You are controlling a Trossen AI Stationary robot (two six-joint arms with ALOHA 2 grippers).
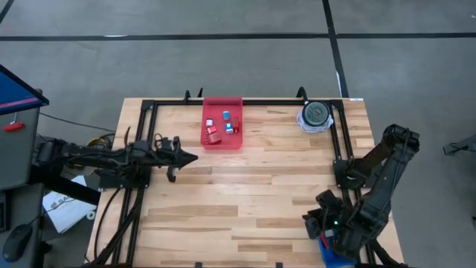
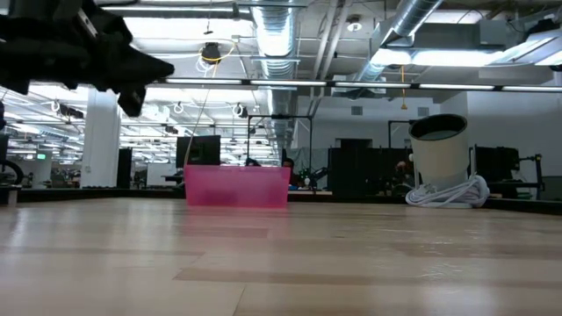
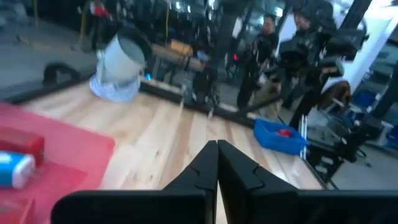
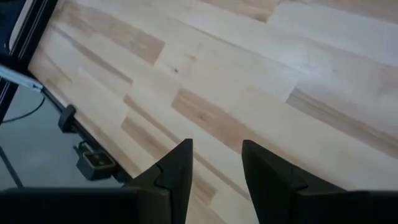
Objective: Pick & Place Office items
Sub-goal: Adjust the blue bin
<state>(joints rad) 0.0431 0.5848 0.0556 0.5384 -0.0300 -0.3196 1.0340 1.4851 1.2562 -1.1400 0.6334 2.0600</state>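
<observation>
The wooden table (image 1: 245,186) fills the centre of the high view. The left arm (image 1: 89,158) reaches in from the left edge of the frame; the right arm (image 1: 379,186) is folded at the lower right. The red tray (image 1: 223,123) sits at the upper centre of the table, against the far frame rail. The round grey-and-white object (image 1: 314,115) stands at the upper right, with a white cable (image 2: 448,193) coiled at its base. A blue tray (image 3: 280,135) lies at the lower right corner of the table, partly under the right arm.

The left gripper (image 1: 190,158) hangs above the table just below and left of the red tray, jaws pressed together with nothing between them. The right gripper (image 4: 216,165) hangs over bare wood near the table edge, jaws slightly apart and empty.

The office items (image 1: 222,128), small red and blue pieces, lie inside the red tray.
</observation>
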